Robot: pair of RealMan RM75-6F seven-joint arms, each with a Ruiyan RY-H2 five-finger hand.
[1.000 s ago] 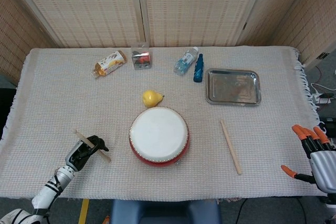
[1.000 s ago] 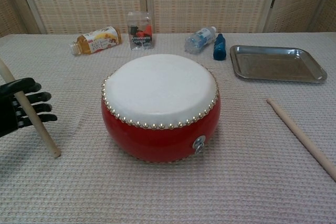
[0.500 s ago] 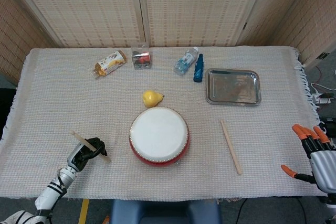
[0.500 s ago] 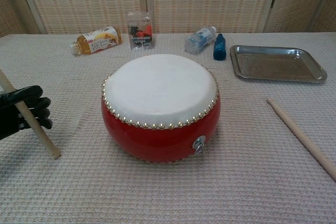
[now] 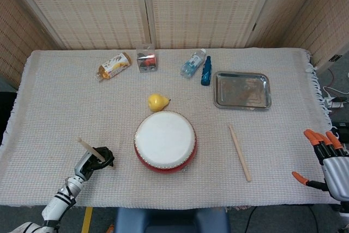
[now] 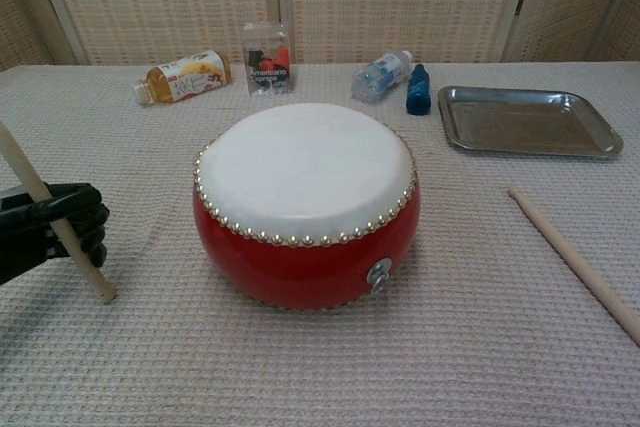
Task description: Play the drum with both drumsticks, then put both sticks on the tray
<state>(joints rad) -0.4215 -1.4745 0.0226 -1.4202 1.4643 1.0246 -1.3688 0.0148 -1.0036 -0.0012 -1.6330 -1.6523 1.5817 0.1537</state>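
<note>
Fingers (image 6: 70, 209) of my left hand (image 6: 45, 227) wrap tight round one drumstick (image 6: 52, 217) left of the drum (image 6: 305, 202), so I should lift it slowly, while my right hand (image 5: 327, 159) waits open, far from the other stick (image 5: 239, 153) on the bench.

A desk (image 5: 272, 151) draped in a cream woven cloth (image 5: 65, 107) with a fringed edge stands before woven screen panels (image 5: 196, 9) in pale frames. Grey floor (image 5: 338, 75) with a yellow stripe (image 5: 86, 219) shows around it. Light is even.
</note>
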